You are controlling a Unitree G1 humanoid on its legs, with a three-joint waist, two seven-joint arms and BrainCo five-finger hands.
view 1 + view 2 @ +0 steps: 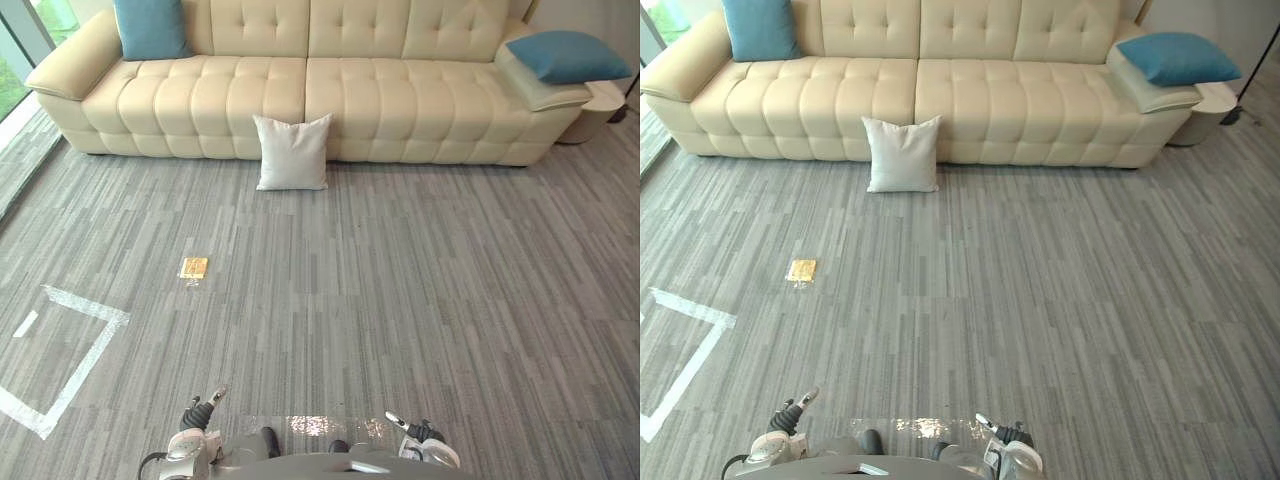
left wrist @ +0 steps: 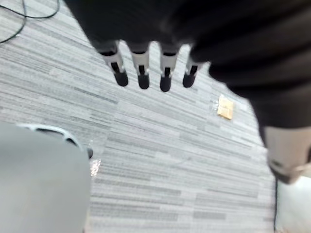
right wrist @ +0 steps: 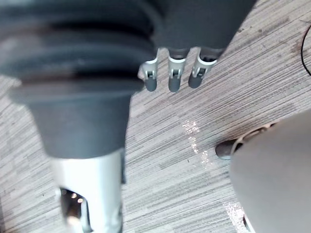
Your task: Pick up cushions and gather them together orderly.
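Note:
A white cushion (image 1: 292,152) stands upright on the carpet, leaning against the front of the cream sofa (image 1: 400,100). One blue cushion (image 1: 150,27) rests against the sofa's back at its left end. Another blue cushion (image 1: 566,55) lies on the right armrest. Both of my hands hang low, far from the cushions: the left hand (image 1: 200,412) and the right hand (image 1: 415,430) at the lower edge of the eye views. The left hand's fingers (image 2: 142,73) are straight and hold nothing. The right hand's fingers (image 3: 175,77) are straight too, over bare carpet.
A small yellow packet (image 1: 193,267) lies on the grey carpet left of centre. White tape (image 1: 75,345) marks a square on the floor at the left. A round side table (image 1: 600,112) stands by the sofa's right end. Windows run along the left.

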